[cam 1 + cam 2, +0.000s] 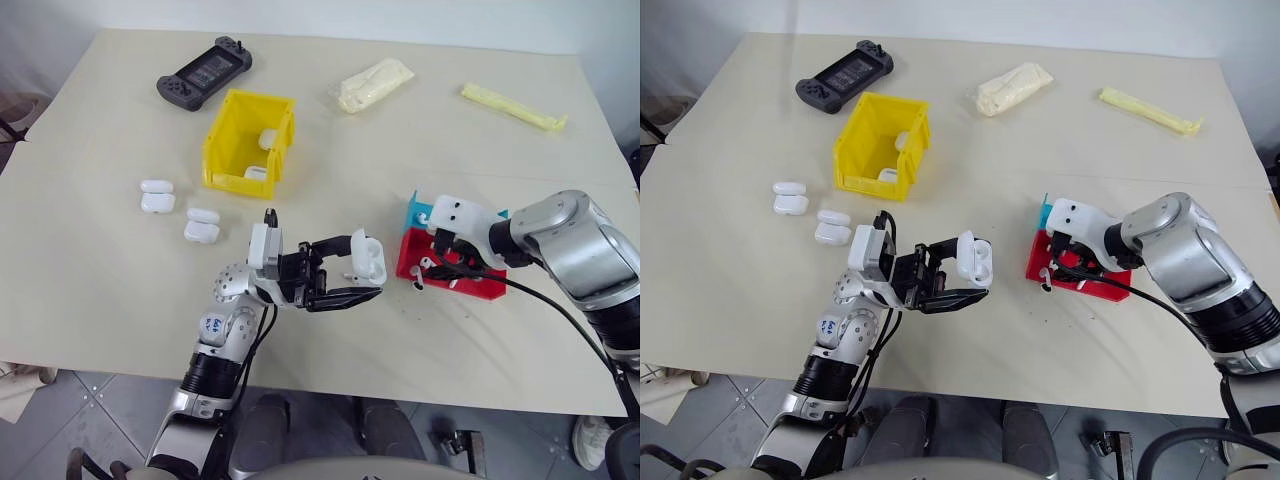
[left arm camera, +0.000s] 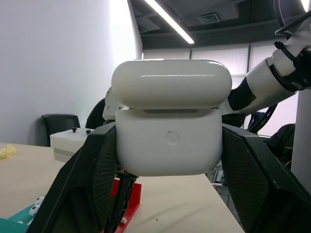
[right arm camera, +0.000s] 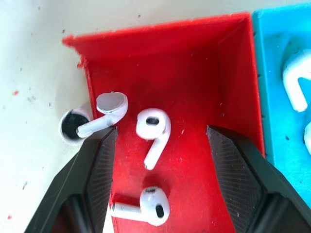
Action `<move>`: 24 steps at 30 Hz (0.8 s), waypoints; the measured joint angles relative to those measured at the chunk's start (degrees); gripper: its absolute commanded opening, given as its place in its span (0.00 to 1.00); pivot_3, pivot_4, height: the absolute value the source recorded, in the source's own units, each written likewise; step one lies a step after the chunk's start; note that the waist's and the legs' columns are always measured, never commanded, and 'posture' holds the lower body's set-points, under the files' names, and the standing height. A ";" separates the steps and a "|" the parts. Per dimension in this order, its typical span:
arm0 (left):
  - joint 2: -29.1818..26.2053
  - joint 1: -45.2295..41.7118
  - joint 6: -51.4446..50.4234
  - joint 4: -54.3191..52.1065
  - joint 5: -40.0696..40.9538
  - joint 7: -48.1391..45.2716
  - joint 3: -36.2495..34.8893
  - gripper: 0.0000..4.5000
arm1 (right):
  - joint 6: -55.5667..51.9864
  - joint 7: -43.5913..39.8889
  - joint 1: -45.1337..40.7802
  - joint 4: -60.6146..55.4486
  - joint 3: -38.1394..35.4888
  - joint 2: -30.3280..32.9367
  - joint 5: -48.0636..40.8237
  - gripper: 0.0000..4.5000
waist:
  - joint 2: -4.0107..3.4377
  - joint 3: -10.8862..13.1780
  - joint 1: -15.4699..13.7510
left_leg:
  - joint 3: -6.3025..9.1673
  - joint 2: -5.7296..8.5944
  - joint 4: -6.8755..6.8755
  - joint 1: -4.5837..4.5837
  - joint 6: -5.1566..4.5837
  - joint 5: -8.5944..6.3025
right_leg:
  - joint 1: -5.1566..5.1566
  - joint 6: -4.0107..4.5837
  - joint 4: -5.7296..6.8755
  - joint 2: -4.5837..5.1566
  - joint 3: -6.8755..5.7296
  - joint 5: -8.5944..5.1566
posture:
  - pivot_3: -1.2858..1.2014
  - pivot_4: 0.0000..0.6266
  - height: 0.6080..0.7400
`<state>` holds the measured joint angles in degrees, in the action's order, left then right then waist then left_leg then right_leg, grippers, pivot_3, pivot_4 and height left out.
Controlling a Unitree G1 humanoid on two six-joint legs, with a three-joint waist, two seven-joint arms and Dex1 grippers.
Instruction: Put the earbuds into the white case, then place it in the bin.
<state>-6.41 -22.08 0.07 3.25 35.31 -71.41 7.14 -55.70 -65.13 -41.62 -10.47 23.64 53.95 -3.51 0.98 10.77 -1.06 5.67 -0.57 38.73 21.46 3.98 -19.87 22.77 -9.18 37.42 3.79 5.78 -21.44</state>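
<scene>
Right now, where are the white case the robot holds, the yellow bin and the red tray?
white case (image 2: 170, 145): left wrist view, front face of its body.
yellow bin (image 1: 228, 178): left eye view, low front wall.
red tray (image 3: 184, 68): right wrist view, bare floor.

Glossy white case (image 2: 170, 145) between black fingers (image 2: 257, 179). 3 white earbuds (image 3: 154, 133) in a bright red tray (image 3: 194, 73) (a blue tray (image 3: 282, 43) adjoins). Yellow bin (image 1: 248, 140), dark grey game controller (image 1: 204, 73), cream table (image 1: 100, 270).
</scene>
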 measured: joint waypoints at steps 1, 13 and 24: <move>0.00 0.00 0.00 0.00 0.00 0.00 0.00 0.62 | -0.41 0.18 -0.04 -0.21 0.00 -0.21 -0.01 0.67 | 0.00 0.00 -0.01 | 0.00 0.00 0.00 0.00 0.00 0.00 | 0.00 0.00 0.00 0.00 0.00 0.00 | 0.52 0.24 1.00; 0.10 0.00 0.07 0.00 -0.02 0.10 -0.01 0.62 | -2.91 1.65 0.04 -1.53 0.00 -0.32 -1.08 0.48 | 0.00 0.00 -0.08 | 0.00 0.01 0.00 0.00 0.00 0.00 | 0.00 0.00 -0.01 0.01 0.00 0.00 | 0.52 0.24 1.00; 0.08 0.00 0.07 0.00 -0.02 0.05 -0.02 0.62 | -2.96 1.96 0.32 -2.40 0.00 -0.30 -1.16 0.11 | 0.00 0.00 -0.13 | 0.00 0.02 -0.01 0.00 0.00 0.00 | 0.00 0.00 -0.01 0.02 0.00 0.00 | 0.52 0.24 1.00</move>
<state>-6.33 -22.08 0.14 3.25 35.29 -71.36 7.13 -58.67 -63.17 -41.31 -12.86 23.63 53.65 -4.67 0.98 10.77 -1.19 5.67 -0.55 38.72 21.46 3.98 -19.87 22.77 -9.18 37.41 3.81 5.78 -21.44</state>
